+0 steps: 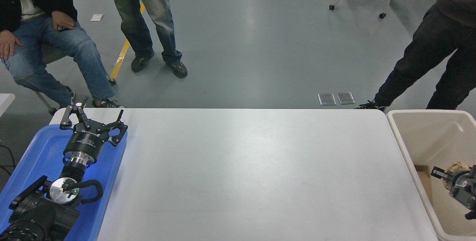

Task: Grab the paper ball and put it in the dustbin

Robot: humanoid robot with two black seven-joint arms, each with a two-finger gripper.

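Observation:
The tan-brown paper ball is inside the beige dustbin at the table's right end, low between its walls. My right gripper comes in from the right edge, reaches down into the dustbin and is letting go of the paper ball. One black fingertip shows left of the ball; the other is hidden. My left gripper is parked, open and empty, over the blue tray at the lower left.
The white table lies between tray and dustbin. A brown patch shows on the dustbin's floor. A person sits at the top left, one stands beside, another stands behind the dustbin.

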